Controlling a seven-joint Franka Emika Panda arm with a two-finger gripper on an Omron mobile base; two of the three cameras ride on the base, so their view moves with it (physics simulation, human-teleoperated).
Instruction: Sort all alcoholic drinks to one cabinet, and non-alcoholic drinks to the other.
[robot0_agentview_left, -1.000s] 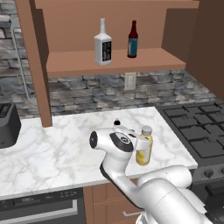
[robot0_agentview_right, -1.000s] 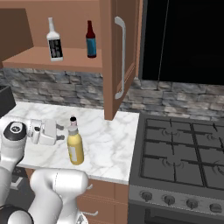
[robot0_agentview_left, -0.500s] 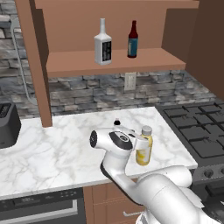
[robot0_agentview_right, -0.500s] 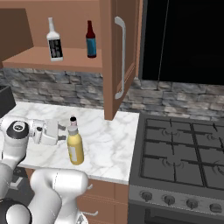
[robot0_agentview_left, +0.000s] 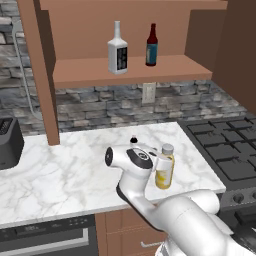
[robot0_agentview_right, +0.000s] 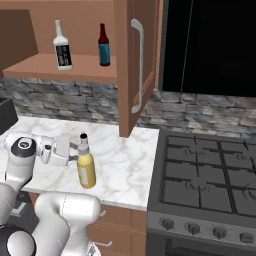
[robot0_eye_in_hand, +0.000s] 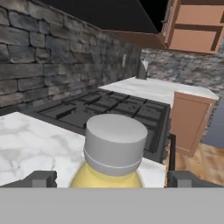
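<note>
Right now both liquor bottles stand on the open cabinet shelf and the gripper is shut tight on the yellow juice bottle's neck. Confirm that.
One part is wrong. The gripper is open: in the hand view its fingertips stand wide on either side of the yellow juice bottle, apart from it. The whitish square bottle and the dark-brown bottle do stand on the cabinet shelf.

Counter (robot0_agentview_left: 65, 170): glossy white marble with grey veining. Backsplash (robot0_agentview_left: 100, 107): rough grey stone. Cabinet shelf (robot0_agentview_left: 125, 72): matt brown wood, smooth. Yellow juice bottle (robot0_agentview_left: 165, 172): translucent, plastic-looking, with a matt grey cap. Whitish bottle (robot0_agentview_left: 117, 50) and dark-brown bottle (robot0_agentview_left: 151, 46), at 12 o'clock from it: glassy, paper-like labels. Stove (robot0_agentview_right: 205, 175): matt dark metal.
</note>
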